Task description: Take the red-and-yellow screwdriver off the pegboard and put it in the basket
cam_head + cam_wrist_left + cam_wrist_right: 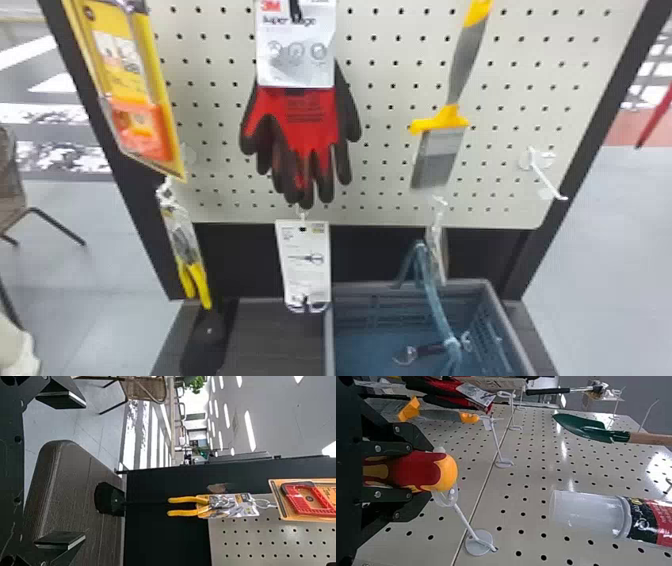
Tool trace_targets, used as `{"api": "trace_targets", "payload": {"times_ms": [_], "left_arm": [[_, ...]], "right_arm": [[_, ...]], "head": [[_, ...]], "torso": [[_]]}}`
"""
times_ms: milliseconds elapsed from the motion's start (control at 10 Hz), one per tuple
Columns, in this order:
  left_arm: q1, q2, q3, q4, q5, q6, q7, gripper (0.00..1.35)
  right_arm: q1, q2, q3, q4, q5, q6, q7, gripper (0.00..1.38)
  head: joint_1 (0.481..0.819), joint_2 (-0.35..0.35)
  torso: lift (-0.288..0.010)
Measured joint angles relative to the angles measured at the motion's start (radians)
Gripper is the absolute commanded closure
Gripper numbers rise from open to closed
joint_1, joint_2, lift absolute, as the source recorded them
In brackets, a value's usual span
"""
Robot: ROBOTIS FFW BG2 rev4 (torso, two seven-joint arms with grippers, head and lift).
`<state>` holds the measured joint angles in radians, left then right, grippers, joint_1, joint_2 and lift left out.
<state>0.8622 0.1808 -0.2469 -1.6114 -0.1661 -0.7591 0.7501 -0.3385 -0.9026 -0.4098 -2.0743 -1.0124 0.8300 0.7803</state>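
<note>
Right gripper (421,473): we see its fingers grasping the red-and-yellow screwdriver (425,469) by the handle, one finger each side. Screwdriver's up at the pegboard (390,150), and the clear loop (440,499) at its handle end is at the tip of a white hook (464,522). We can't tell if the loop is free of it.

Left gripper (61,469): fingers spread wide, released, by the left part of the counter (270,340).

Basket (410,285) sits on the counter, right of centre, below the board. Inside we make out a dark-handled tool (430,349); a bluish strap-like thing (434,295) overlaps the basket, too blurry to name.

On the board, left to right: yellow saw pack (130,85), red-and-black gloves (310,125), scraper with grey-and-yellow handle (440,155). Lower down, we've got yellow-handled pliers (187,250) at left and a white card (305,260) mid-board. Green trowel (589,429) and clear tube (589,512) hang by the board too.
</note>
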Motion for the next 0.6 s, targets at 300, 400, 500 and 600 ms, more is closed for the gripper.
{"api": "trace_targets", "payload": {"times_ms": [300, 400, 500, 600], "left_arm": [[0.000, 0.000, 0.000, 0.000, 0.001, 0.000, 0.000, 0.14], [0.001, 0.000, 0.000, 0.000, 0.002, 0.000, 0.000, 0.14], [0.001, 0.000, 0.000, 0.000, 0.002, 0.000, -0.001, 0.14], [0.000, 0.000, 0.000, 0.000, 0.001, 0.000, -0.002, 0.14]], "right_arm": [[-0.014, -0.003, -0.013, -0.018, 0.000, 0.000, -0.006, 1.07], [-0.010, -0.004, -0.022, -0.024, -0.002, 0.000, -0.007, 1.07], [-0.008, -0.005, -0.026, -0.025, -0.005, 0.000, -0.007, 1.07], [-0.005, -0.005, -0.026, -0.025, -0.006, 0.000, -0.007, 1.07]], "head": [[0.549, 0.000], [0.549, 0.000], [0.549, 0.000], [0.549, 0.000]], "torso": [[-0.100], [-0.100], [-0.100], [-0.100]]}}
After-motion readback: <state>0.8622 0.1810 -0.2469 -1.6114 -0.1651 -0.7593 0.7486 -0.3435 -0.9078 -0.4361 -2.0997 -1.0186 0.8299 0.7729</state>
